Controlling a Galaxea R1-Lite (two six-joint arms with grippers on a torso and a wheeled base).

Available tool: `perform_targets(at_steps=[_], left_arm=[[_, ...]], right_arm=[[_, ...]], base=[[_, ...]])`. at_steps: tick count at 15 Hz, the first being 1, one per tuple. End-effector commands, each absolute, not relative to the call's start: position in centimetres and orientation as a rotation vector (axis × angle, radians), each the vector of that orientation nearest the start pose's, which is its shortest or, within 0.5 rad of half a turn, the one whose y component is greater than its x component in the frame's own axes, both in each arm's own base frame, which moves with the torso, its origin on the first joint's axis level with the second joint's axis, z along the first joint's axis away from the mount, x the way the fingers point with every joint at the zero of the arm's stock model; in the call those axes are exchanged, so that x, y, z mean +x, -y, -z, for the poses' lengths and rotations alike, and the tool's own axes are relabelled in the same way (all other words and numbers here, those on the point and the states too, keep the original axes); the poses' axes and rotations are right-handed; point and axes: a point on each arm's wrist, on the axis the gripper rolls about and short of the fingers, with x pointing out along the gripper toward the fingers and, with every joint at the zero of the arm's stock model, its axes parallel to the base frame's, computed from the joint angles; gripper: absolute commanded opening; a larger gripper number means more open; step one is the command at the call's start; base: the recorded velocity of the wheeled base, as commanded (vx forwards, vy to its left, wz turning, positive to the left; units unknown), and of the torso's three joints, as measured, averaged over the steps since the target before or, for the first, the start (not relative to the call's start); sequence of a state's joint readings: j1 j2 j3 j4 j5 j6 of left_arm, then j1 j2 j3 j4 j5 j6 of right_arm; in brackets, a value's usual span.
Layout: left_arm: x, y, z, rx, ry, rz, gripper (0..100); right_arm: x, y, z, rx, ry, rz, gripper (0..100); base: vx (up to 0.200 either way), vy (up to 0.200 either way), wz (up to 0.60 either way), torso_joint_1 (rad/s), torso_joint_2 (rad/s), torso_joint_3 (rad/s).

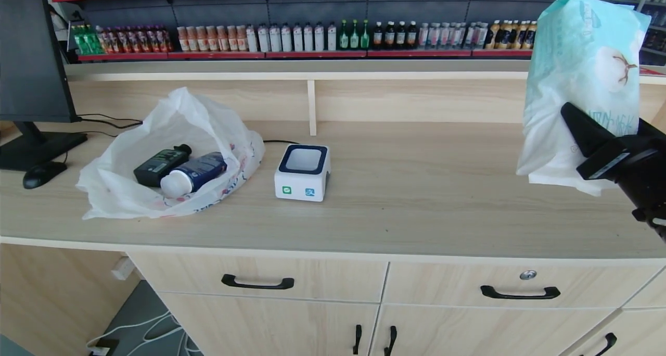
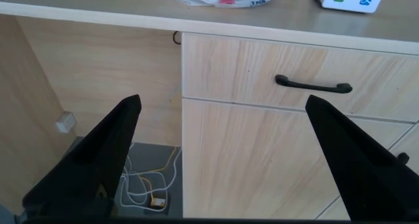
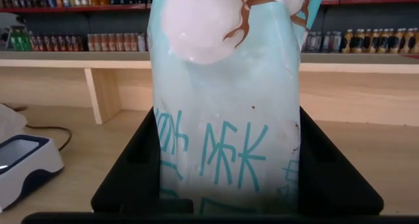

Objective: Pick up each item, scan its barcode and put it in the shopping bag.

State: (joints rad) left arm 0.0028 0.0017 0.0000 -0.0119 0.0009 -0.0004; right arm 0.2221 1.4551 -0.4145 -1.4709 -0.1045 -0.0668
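Your right gripper (image 3: 229, 185) is clamped on the tissue pack (image 1: 577, 75), held high at the right edge. Bring it left over the scanner (image 1: 302, 172) at centre, barcode facing down, then on to the bag (image 1: 208, 116) at left. Left gripper (image 2: 222, 158) is spread wide.

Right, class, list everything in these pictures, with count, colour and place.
shopping bag: 1, white, open on the counter, left
dark bottle: 1, black, inside the shopping bag
blue bottle: 1, blue, white cap, beside it in the bag
scanner: 1, white, dark-blue rim, counter, right of the bag
tissue pack: 1, pale turquoise, held above the counter's right end
monitor: 1, black, counter's far left
mouse: 1, black, by the monitor's stand
shelf bottles: many, mixed colours, behind the counter
left hand: 1, black, open, low before the drawers
right hand: 1, black, shut on the tissue pack
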Motion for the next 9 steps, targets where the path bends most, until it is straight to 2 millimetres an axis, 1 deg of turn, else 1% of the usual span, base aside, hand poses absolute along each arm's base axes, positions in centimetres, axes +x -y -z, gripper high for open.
perform_targets(at_steps=[1,3,5,9], left_arm=[[-2.27,0.0,-7.68,-0.002,0.011,-0.005,100],[-2.27,0.0,-7.68,-0.003,0.011,-0.005,100],[-2.27,0.0,-7.68,-0.003,0.011,-0.005,100],[-2.27,0.0,-7.68,-0.003,0.011,-0.005,100]], right_arm=[[20.5,-4.4,-22.91,0.005,0.434,-0.102,0],[20.7,-4.48,-22.72,0.003,0.425,-0.105,0],[20.31,-4.39,-22.27,0.002,0.408,-0.106,0],[20.32,-4.39,-22.46,0.001,0.416,-0.105,0]], base=[[0.0,0.2,0.0,-0.007,0.0,0.002],[0.0,0.2,0.0,0.0,0.0,0.005],[0.0,0.2,0.0,0.002,0.0,0.002],[0.0,0.2,0.0,0.002,0.0,0.002]])
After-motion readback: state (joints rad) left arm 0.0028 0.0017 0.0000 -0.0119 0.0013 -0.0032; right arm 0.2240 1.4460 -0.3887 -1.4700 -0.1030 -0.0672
